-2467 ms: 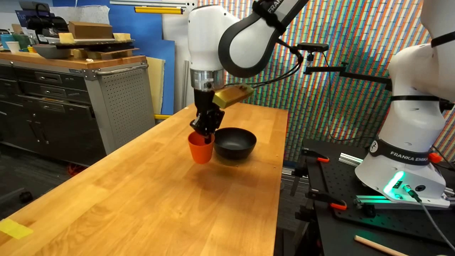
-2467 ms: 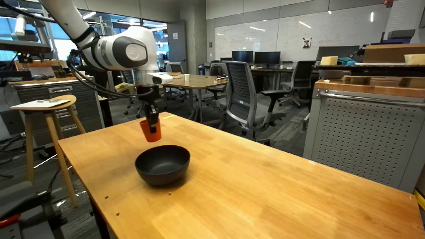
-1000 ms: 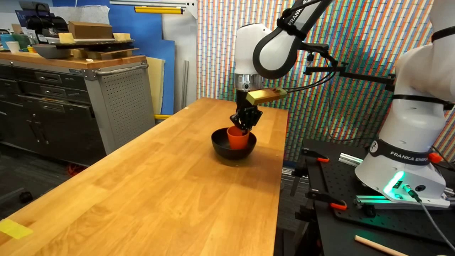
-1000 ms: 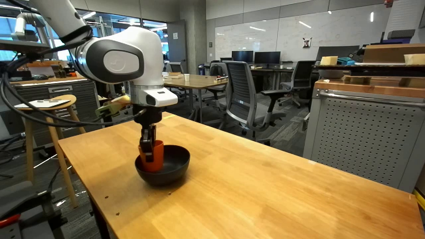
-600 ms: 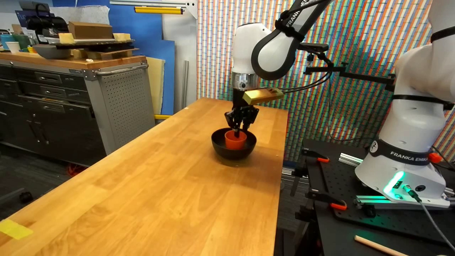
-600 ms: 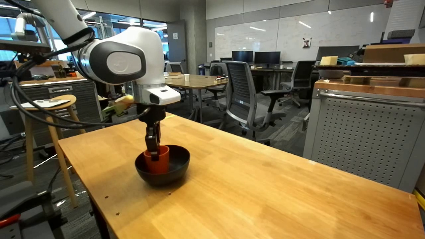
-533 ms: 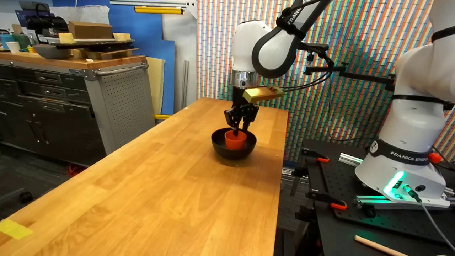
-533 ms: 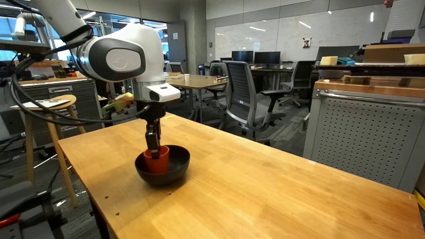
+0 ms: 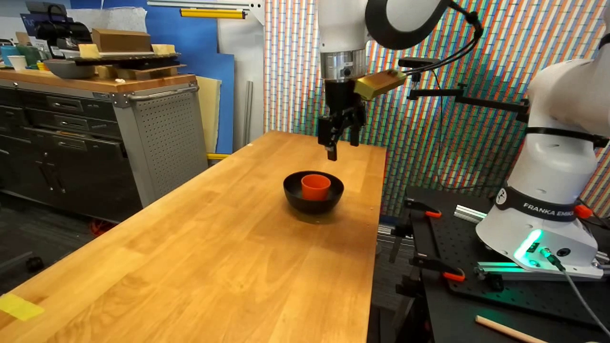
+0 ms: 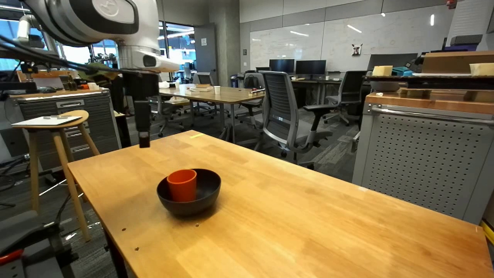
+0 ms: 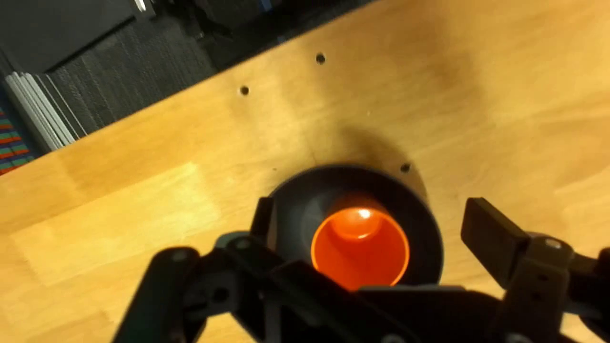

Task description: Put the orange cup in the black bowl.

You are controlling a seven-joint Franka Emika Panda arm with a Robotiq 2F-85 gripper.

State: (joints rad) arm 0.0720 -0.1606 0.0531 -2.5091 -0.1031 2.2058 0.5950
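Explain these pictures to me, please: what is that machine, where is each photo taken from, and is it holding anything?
The machine is a Franka robot arm, a jointed, mostly white limb ending in a black end effector, the part that grasps. Two pictures were taken from outside the robot, at different places; the third looks down from its wrist. On the wooden table sits a black bowl with an orange cup standing upright inside it; a yellow strip lies near the table's edge. The end effector hangs open above the table, holding nothing.

Cup [image 9: 315, 191] in bowl [image 9: 313, 207], end effector [image 9: 343, 147] above
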